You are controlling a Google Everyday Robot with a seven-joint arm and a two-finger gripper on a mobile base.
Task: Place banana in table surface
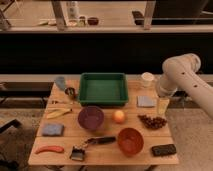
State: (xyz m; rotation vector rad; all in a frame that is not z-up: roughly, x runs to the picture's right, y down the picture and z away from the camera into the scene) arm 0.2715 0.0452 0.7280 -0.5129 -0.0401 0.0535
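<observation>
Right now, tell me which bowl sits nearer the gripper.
The orange bowl, front right; the purple bowl is farther from the gripper, which hovers at right.

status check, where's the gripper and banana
Gripper at right edge of table surface, beside blue cloth. Banana lying on it, left side. Purple bowl, orange fruit between them.

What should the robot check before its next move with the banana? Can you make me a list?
1. Banana in plain sight, lying on the left of the table surface: ok.
2. Nothing lying on top of the banana: ok.
3. Gripper close to the banana: not ok; it hangs at the table's right side, beside the blue cloth.
4. Gripper free of any load: cannot tell.
5. Straight way across to the banana: not ok; the purple bowl and green tray stand between, so it would likely need to pass above them.
</observation>
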